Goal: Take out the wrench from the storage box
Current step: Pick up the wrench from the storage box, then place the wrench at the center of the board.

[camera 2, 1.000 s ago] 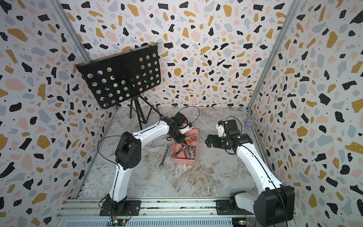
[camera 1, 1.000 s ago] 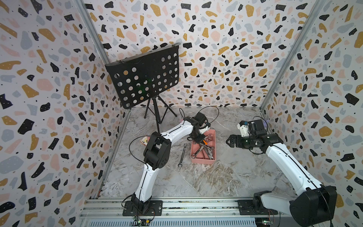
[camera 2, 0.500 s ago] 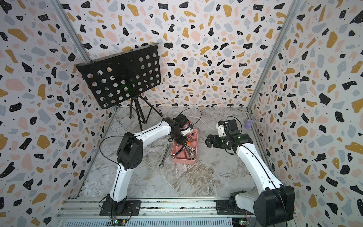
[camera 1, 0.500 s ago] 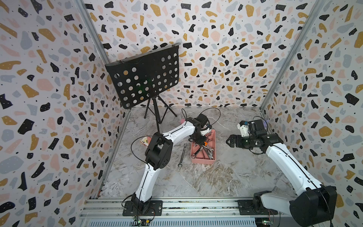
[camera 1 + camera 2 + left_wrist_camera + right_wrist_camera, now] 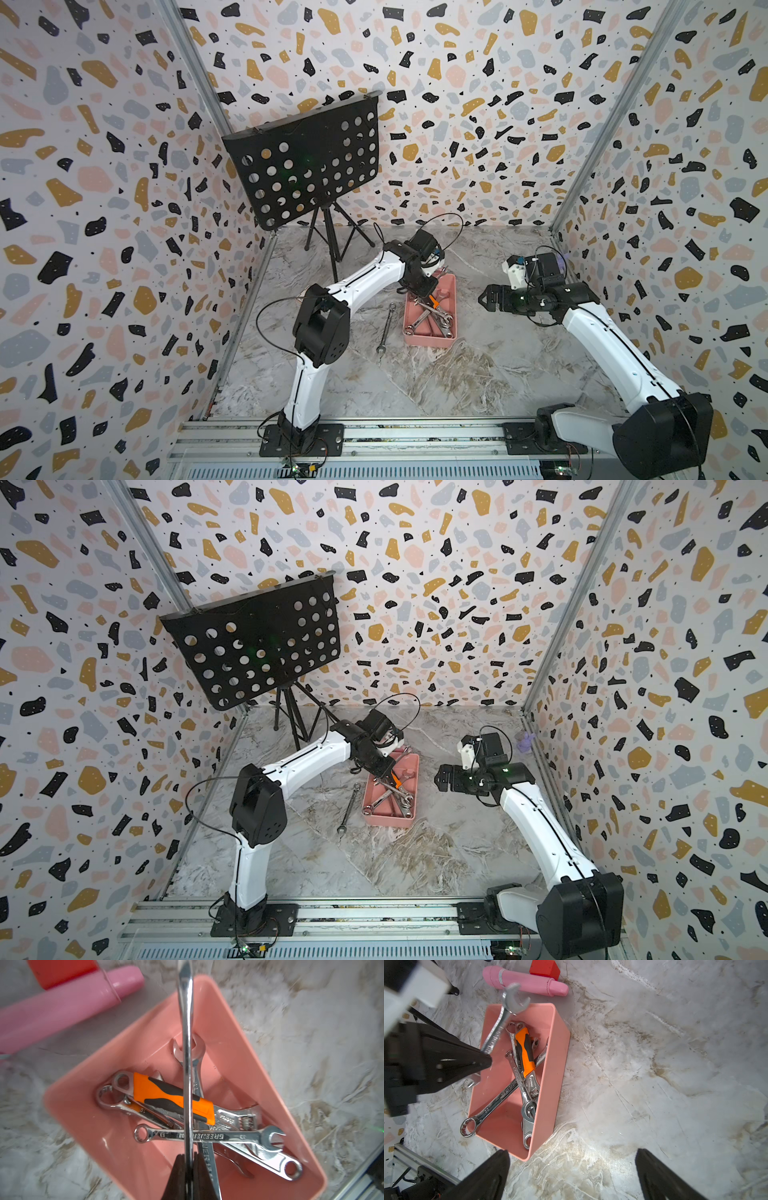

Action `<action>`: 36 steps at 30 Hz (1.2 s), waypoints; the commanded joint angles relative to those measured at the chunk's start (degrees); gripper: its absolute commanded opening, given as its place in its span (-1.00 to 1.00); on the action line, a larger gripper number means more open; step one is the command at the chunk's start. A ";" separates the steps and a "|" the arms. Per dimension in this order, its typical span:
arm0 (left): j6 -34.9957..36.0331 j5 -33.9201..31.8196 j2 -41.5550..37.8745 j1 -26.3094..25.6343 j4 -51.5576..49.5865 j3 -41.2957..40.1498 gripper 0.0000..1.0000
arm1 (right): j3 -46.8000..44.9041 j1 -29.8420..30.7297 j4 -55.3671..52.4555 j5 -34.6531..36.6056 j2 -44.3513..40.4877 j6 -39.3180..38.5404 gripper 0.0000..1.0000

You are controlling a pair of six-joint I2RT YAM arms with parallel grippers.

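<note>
The left hand (image 5: 188,1157) is clamped shut on the shank of a chrome open-end wrench (image 5: 500,1026). It holds the tool edge-on and tilted above the storage box (image 5: 430,341), which sits near the centre of the frame in both top views. Gripping the shank likely keeps the fingers clear of the tangle in the box: an orange-handled adjustable wrench (image 5: 172,1101) among crossed combination wrenches (image 5: 207,1136). The right hand (image 5: 572,1152) hangs wide open and empty, apart from the box on its left in the top views. Bare table (image 5: 478,374) lies open toward the lower frame. A loose wrench (image 5: 386,328) takes the strip just left of the box, and a pink stick (image 5: 525,980) lies beyond its far rim.
</note>
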 commanded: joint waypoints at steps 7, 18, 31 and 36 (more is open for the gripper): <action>-13.61 -3.47 -20.19 -0.50 6.25 -16.02 -1.00 | 0.15 -0.16 1.11 -2.33 0.07 1.05 1.00; -21.54 -3.46 -39.48 6.88 19.72 -47.49 -1.00 | -1.24 -0.15 3.81 -5.12 -0.05 2.68 1.00; -16.66 5.97 -31.29 16.25 33.23 -60.29 -1.00 | -2.92 -0.21 3.62 -4.28 -1.77 3.25 1.00; -15.74 6.86 -27.95 17.64 34.35 -60.70 -1.00 | -2.92 -0.16 3.61 -4.10 -1.59 3.30 1.00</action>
